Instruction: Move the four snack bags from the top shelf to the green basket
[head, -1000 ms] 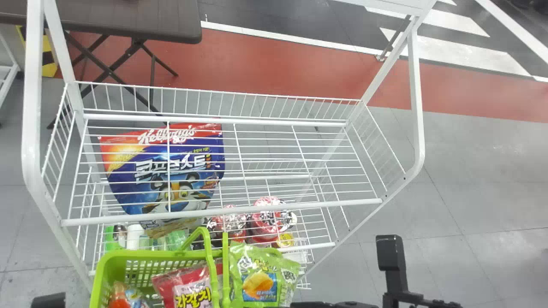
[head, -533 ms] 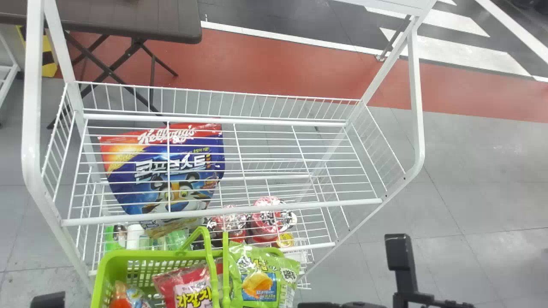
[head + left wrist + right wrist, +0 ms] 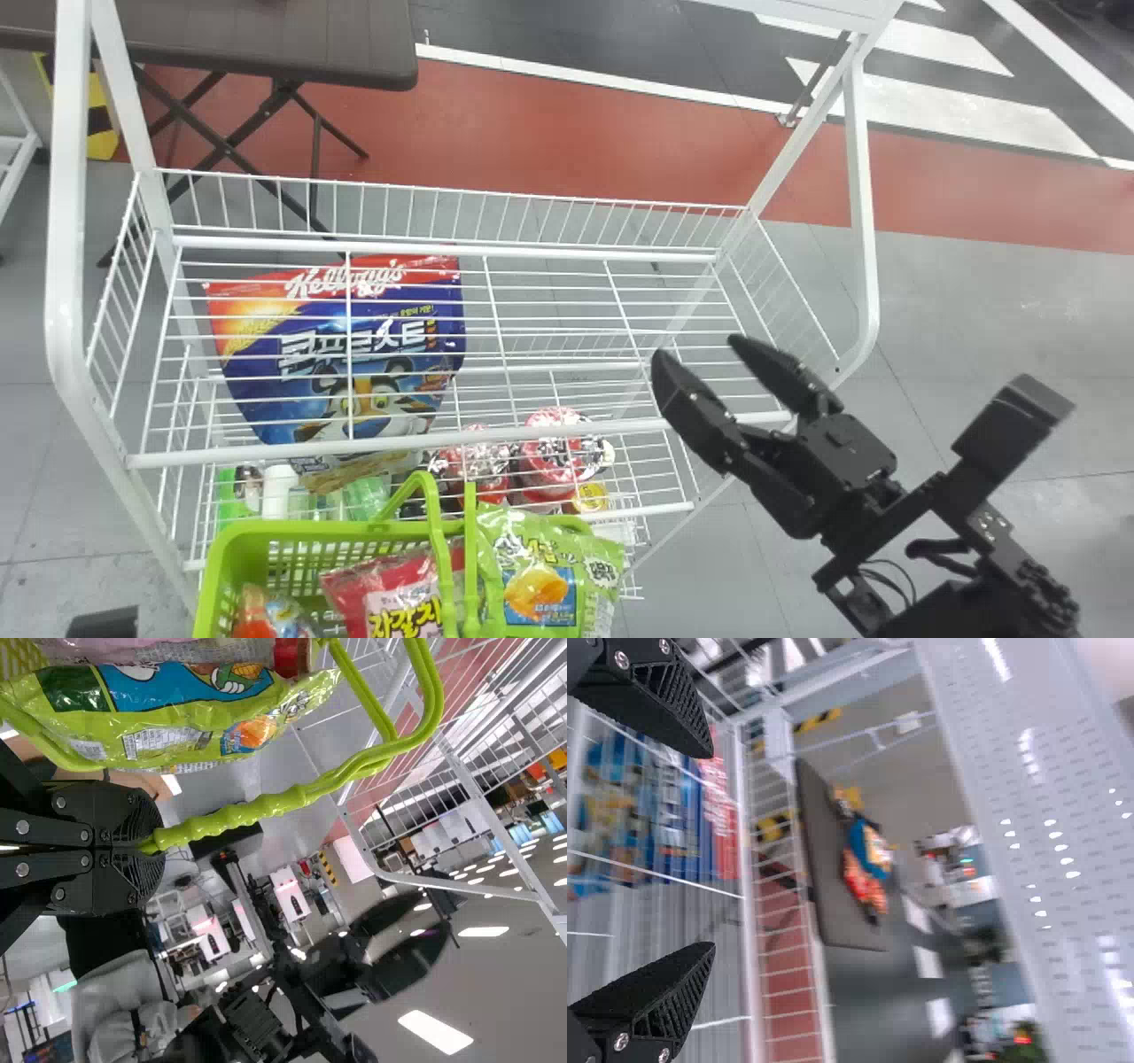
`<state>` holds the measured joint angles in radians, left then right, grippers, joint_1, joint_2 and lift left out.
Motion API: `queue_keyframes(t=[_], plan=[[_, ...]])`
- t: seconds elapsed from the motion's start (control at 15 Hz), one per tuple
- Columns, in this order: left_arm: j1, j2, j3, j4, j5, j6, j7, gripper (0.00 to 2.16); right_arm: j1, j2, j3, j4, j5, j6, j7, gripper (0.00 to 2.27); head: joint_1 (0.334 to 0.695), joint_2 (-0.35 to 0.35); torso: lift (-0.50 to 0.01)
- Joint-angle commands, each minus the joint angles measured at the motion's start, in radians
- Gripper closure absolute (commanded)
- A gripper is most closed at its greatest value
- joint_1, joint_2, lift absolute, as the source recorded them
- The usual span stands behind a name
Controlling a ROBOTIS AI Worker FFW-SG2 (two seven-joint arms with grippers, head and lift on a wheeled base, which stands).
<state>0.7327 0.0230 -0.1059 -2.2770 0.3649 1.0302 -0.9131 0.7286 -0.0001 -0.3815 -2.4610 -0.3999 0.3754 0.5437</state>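
up and inward from the bottom right of the head view comes the black two-fingered right gripper; half a second ago only parts of its arm poked in there. the lime-green lattice-sided plastic basket has slid a touch rightward too, with its bags.

the right gripper is now by the front right corner of the white wire shelf, its fingers spread well apart with nothing between them. in the right wrist view they point toward the wires, one at the upper left and one at the lower left of the frame.

at the bottom left of the head view a bit of the black left arm pokes in. the black left gripper is closed around the basket's ribbed green handle, fingers together on it.

three snack bags can be made out in the basket: a shiny red bag in the middle, a light green bag with a golden chip picture at the right by the handles, and an orange-and-blue bag low at the left.

behind the shelf's wires leans a big blue-and-red cereal pouch, and beyond the lower front wires are round red-and-white packages. on the dark brown folding table past the shelf lie some orange, red and blue packets.
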Motion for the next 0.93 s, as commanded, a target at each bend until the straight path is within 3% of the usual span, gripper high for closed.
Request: queue_keyframes(t=[0.0,0.2,0.87], plan=[[0.001,0.0,0.0,0.005,0.002,-0.003,0.0,1.43,0.026,0.001,0.081,0.046,0.066,-0.192,-0.07,0.04,0.695,-0.35,0.0],[0.001,0.0,0.0,0.005,0.002,-0.003,0.002,1.43,0.031,0.001,0.15,0.125,0.128,-0.382,-0.12,0.04,0.695,-0.35,0.0],[0.01,0.002,-0.003,-0.001,0.002,-0.003,-0.001,1.43,0.057,0.001,0.224,0.057,0.176,-0.269,-0.209,0.05,0.695,-0.35,0.0]])
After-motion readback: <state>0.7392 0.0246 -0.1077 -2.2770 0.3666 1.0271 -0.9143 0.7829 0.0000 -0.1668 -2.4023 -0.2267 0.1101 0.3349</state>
